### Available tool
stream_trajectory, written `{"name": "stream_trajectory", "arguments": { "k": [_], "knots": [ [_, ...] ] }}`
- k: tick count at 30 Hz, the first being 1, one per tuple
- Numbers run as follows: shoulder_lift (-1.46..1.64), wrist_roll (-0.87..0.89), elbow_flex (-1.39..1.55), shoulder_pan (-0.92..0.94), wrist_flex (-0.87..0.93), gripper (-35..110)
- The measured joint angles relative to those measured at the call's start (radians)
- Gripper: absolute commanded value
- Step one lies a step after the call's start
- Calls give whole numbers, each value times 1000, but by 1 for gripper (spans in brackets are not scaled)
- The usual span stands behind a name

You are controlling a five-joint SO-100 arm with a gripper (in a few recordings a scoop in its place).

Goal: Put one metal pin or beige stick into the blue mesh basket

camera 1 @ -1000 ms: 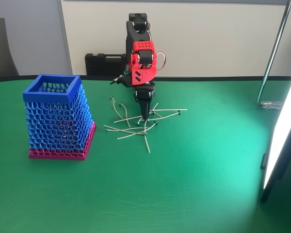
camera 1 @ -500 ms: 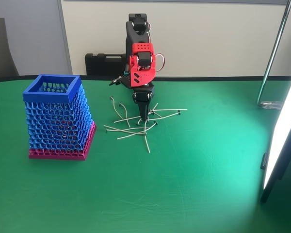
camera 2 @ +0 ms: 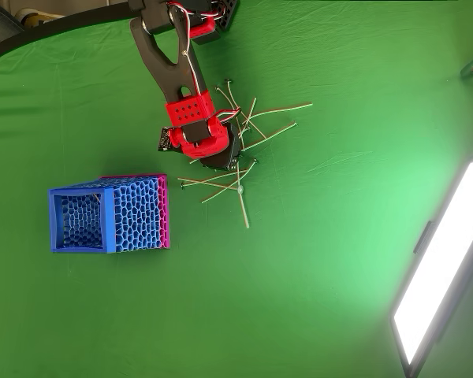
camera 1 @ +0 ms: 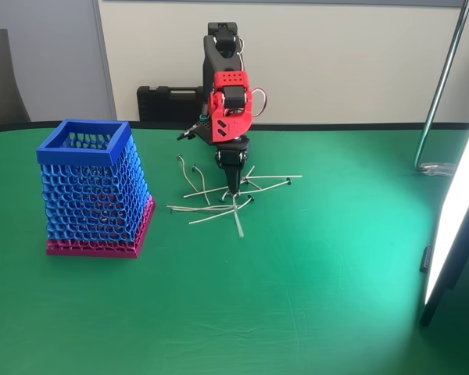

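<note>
Hand [camera 1: 233, 190] points straight down, tips among the beige sticks [camera 1: 219, 205].

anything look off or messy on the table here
Only the beige sticks: they lie scattered and crisscrossed in a loose pile on the green table, some overlapping, beneath the gripper. The blue mesh basket stands upright and looks intact, apart from the pile.

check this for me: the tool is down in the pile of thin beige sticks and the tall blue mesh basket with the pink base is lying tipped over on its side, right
Not quite. The tool is down in the pile of thin beige sticks, but the tall blue mesh basket with the pink base stands upright on the green table, as the fixed view shows.
</note>
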Motion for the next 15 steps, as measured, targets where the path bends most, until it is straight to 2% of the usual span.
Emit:
{"name": "stream_trajectory", "arguments": {
  "k": [15],
  "knots": [
    [28,0,0,-3,3,1]
  ]
}}
